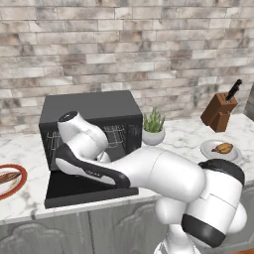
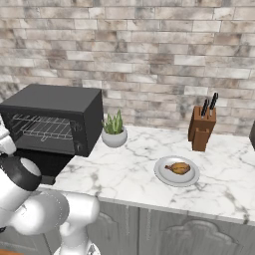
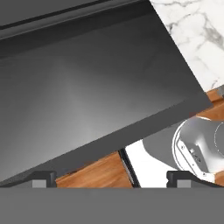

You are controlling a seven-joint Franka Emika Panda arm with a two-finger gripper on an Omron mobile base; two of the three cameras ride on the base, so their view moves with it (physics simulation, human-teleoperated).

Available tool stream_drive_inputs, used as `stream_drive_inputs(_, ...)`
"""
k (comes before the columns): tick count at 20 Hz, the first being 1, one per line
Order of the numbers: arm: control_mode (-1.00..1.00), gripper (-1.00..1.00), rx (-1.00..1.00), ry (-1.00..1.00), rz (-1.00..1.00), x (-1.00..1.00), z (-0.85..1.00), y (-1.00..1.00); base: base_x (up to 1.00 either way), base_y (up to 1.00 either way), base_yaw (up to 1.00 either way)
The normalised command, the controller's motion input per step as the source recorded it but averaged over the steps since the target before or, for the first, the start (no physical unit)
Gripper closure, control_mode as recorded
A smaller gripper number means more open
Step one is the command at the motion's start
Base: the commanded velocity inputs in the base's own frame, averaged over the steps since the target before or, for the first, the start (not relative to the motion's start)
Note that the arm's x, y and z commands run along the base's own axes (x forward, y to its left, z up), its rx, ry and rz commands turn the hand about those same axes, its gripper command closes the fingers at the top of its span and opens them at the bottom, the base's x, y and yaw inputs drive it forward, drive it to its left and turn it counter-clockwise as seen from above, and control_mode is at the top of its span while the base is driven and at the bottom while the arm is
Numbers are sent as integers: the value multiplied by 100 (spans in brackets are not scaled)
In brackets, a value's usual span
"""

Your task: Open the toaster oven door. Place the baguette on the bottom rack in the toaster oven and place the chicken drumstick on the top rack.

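Door (image 3: pixel 87 100) of the oven lies folded down flat, just beyond the gripper (image 3: pixel 111 177), whose two finger tips stand spread wide apart with nothing between them. In the hand view the door's dark panel slopes across the picture, its free edge nearest the tips; marble tabletop (image 3: pixel 192 35) shows at the upper right and wooden floor below the door's edge.

From the left base view the door (image 1: pixel 74 191) juts out over the tabletop's front edge, and the arm crosses in front of it, so the gripper itself is hidden there. The oven (image 1: pixel 92 119) stands open behind it, its two wire racks partly covered by the arm. In the right base view the top rack (image 2: pixel 42 123) and bottom rack (image 2: pixel 47 134) show, both bare.

The baguette (image 1: pixel 7 177) lies on a red-rimmed plate (image 1: pixel 19 184), cut off by the left edge. The drumstick (image 2: pixel 179 168) rests on a grey plate (image 2: pixel 162 174), well to the right of the oven, past a potted plant (image 2: pixel 114 130). A knife block (image 2: pixel 201 127) stands by the brick wall.

No writing can be read.
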Motion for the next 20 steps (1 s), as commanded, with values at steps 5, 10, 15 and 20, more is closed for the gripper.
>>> stream_drive_inputs(5, -100, -100, -7, -4, -6, -1, 5, -8, 0, 0, 0)
stream_drive_inputs(10, -100, -100, 5, 0, 0, 0, 0, -24, 0, 0, 0)
stream_drive_inputs(15, -100, -100, 19, 1, 0, 1, 0, -41, 0, 0, 0)
stream_drive_inputs(20, -100, -100, 14, 0, 0, 0, 0, -32, 0, 0, 0)
